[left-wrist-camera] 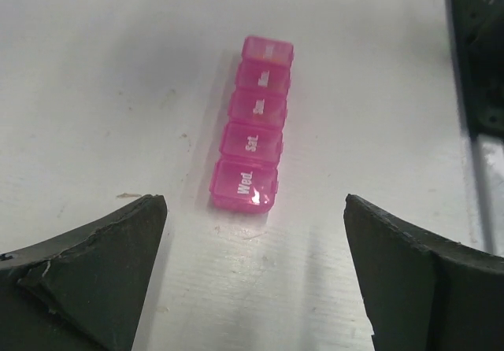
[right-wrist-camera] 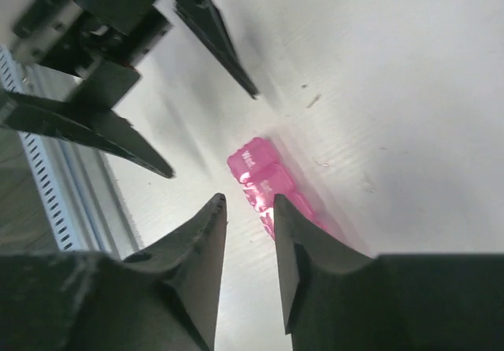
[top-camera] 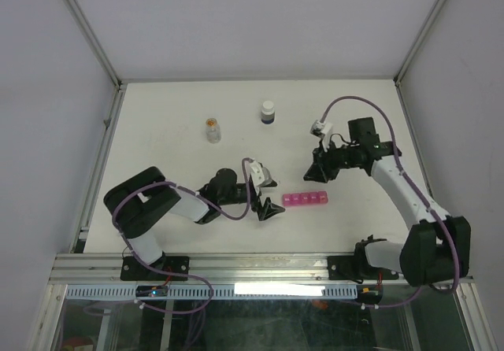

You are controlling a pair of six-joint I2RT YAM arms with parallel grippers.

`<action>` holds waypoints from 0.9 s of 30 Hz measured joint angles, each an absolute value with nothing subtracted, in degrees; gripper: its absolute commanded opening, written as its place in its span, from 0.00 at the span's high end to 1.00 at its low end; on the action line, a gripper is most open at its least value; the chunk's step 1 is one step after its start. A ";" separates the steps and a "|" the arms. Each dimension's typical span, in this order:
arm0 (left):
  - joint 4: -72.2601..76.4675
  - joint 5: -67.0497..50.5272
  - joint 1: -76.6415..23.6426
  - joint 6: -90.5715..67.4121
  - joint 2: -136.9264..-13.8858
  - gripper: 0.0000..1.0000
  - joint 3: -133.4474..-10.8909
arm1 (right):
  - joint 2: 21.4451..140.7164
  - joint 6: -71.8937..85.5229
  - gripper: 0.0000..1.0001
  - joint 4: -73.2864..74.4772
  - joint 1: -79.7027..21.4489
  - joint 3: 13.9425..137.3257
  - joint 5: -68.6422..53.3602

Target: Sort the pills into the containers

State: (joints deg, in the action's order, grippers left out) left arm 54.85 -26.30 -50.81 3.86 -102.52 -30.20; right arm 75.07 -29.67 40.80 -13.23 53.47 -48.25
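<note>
L pincer wide open near pink pill strip.

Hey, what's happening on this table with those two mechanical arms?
Two robot arms face a pink pill organizer lying on the table, lids shut. The left gripper sits low at one end of it, jaws wide open, holding nothing. The right gripper hovers close by, jaws slightly apart, also empty. An orange-capped vial and a dark white-capped bottle stand farther back, apart from both arms.
</note>
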 measured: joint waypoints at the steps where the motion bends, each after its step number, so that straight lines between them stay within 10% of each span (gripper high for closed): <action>1: 55.18 -25.80 -50.50 2.63 -100.62 0.01 -29.39 | 72.73 -30.00 0.55 40.84 -11.79 53.08 -48.49; 7: 53.84 -22.92 -48.45 -10.37 -83.00 0.01 -25.02 | 54.54 -29.87 0.02 38.24 -2.35 49.93 -48.31; 16: 29.43 -11.81 -46.76 -23.42 -51.24 0.01 -32.25 | 42.24 -17.87 0.01 35.73 0.21 62.37 -33.01; 27: 0.38 -8.29 -46.76 -24.62 -43.27 0.01 -56.36 | 38.74 -6.24 0.01 38.09 0.30 86.61 -29.67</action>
State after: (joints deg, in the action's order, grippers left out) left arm 0.38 -8.29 -46.76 -24.62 -43.27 -56.36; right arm 38.74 -6.24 38.09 0.30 86.61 -29.67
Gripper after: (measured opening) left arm 0.990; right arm 0.988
